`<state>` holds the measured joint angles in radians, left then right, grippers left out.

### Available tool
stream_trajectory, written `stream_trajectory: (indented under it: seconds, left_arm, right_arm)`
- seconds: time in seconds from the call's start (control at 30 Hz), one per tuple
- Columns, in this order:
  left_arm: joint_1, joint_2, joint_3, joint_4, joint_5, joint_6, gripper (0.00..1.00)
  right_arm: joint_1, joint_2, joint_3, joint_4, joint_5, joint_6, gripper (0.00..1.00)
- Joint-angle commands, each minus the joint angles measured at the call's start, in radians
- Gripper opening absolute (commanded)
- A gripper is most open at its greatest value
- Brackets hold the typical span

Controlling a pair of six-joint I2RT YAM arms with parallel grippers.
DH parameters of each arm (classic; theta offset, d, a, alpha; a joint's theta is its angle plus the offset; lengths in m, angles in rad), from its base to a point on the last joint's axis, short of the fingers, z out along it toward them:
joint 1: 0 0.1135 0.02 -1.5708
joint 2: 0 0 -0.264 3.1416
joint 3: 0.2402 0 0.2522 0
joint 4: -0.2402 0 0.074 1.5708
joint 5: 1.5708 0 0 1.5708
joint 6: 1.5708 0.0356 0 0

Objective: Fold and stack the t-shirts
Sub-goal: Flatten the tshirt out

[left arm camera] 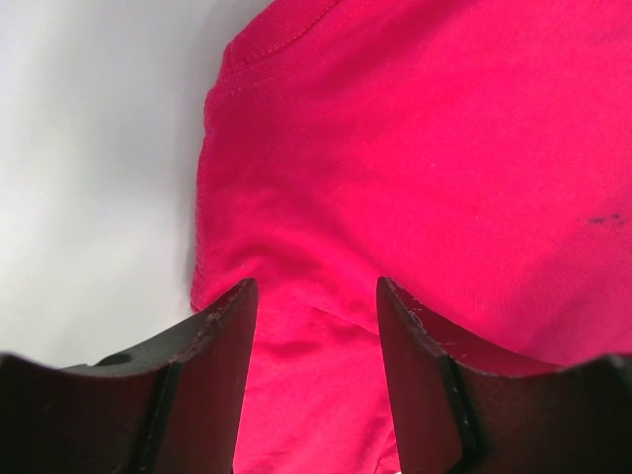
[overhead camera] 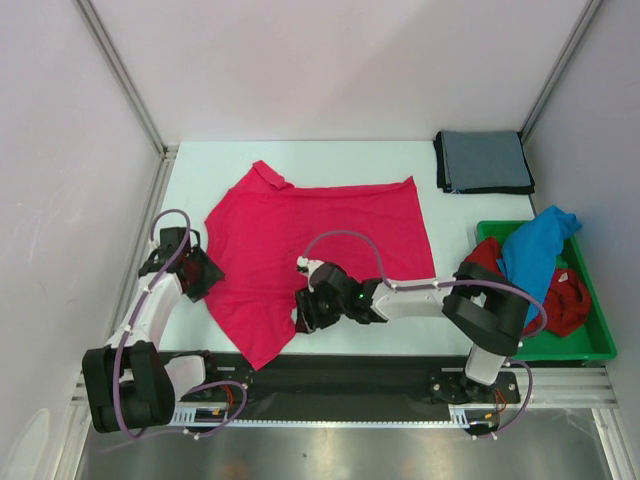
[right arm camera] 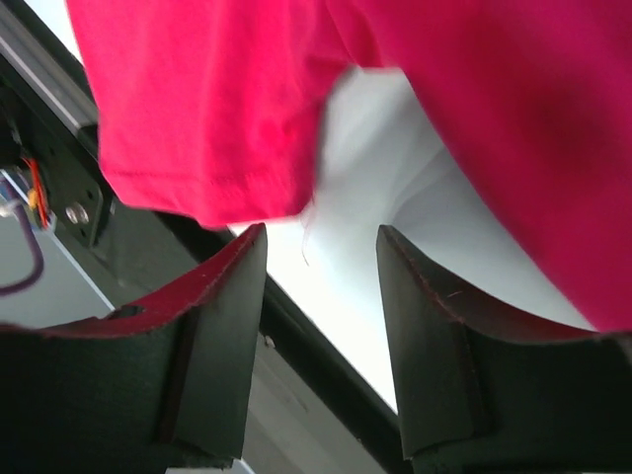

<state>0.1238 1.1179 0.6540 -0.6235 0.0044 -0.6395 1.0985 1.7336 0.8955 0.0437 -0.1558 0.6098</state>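
From the top camera the white table (overhead camera: pixel 450 215) is mostly taken up by the pink shirt (overhead camera: pixel 320 240), spread flat with its long axis running left to right. Its straight hem faces right, toward the tray (overhead camera: pixel 565 352), and its shoulders point left. One sleeve juts toward the far side and the other toward me, its tip reaching the black rail (overhead camera: pixel 350 370).

The tray sits at the right edge, with the blue shirt (overhead camera: pixel 535 250) heaped loosely on top of the red shirt (overhead camera: pixel 570 300). The grey shirt (overhead camera: pixel 485 160) lies folded square in the far right corner, well apart from the rest. Neither wrist camera picks up any of that.

The left claw (overhead camera: pixel 205 272) is at the pink shirt's left edge. Only its wrist view (left arm camera: pixel 316 326) shows me the fingers spread, with pink cloth lying in the gap but nothing pinched. That view also catches a stitched seam along the shirt's edge and a small dark fleck.

The right claw (overhead camera: pixel 303 305) is at the near edge of the shirt. From above I cannot read its jaws. Its own camera (right arm camera: pixel 321 286) shows them wide apart over bare table, gripping nothing — the near sleeve's stitched cuff lies just ahead of the fingertips.
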Motion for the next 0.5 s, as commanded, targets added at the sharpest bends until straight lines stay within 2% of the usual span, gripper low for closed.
stream_trajectory:
  seconds: [0.0, 0.17, 0.27, 0.37, 0.47]
  left_arm:
    - [-0.006, 0.016, 0.032, 0.013, -0.003, -0.012, 0.58]
    - [-0.004, 0.019, 0.039, 0.016, -0.003, -0.014, 0.57]
    - [-0.004, 0.016, 0.059, 0.013, -0.003, -0.008, 0.57]
    - [-0.003, 0.026, 0.093, 0.011, -0.030, -0.002, 0.57]
    - [-0.004, 0.043, 0.116, 0.010, -0.029, 0.001, 0.57]
  right_arm:
    - [0.011, 0.046, 0.065, 0.090, -0.028, 0.018, 0.51]
    - [0.012, 0.092, 0.092, 0.061, -0.037, 0.027, 0.43]
    - [0.014, 0.064, 0.045, 0.061, -0.044, 0.057, 0.34]
    - [0.017, 0.032, -0.006, 0.080, -0.047, 0.071, 0.20]
    - [0.017, 0.058, -0.009, 0.114, -0.076, 0.071, 0.20]
